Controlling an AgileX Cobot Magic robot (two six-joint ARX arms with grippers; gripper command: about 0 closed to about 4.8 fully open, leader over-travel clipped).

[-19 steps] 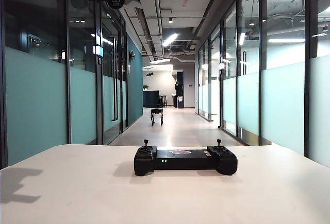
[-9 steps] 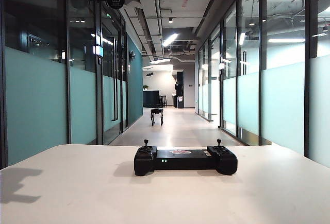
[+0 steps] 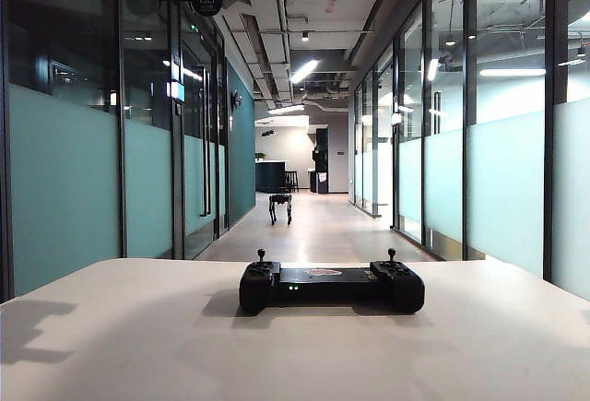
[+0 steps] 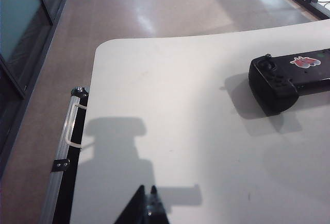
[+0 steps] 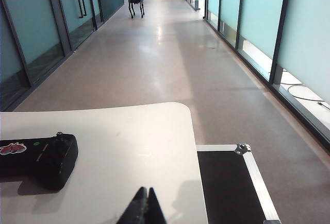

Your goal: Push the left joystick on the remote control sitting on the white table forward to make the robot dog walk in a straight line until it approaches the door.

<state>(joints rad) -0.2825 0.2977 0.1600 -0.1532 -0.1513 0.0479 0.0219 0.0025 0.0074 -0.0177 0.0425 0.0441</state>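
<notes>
I see a red sticker (image 4: 305, 61) on the remote control (image 3: 332, 287), its writing unreadable. Both my pincers, left (image 4: 148, 203) and right (image 5: 144, 206), hover pressed together over the counter (image 3: 138, 346). Robot dog (image 3: 280, 207) stands down the corridor.

Neither arm shows in the exterior view — only the wrist views catch them. The left gripper (image 4: 147, 203) appears as a dark tip at about six o'clock in its own frame, its two fingers pressed together with no gap, nothing between them. The right gripper (image 5: 143, 206) likewise sits at six o'clock in its frame — fingers meeting in a narrow point, closed and empty, raised above the surface below.
</notes>
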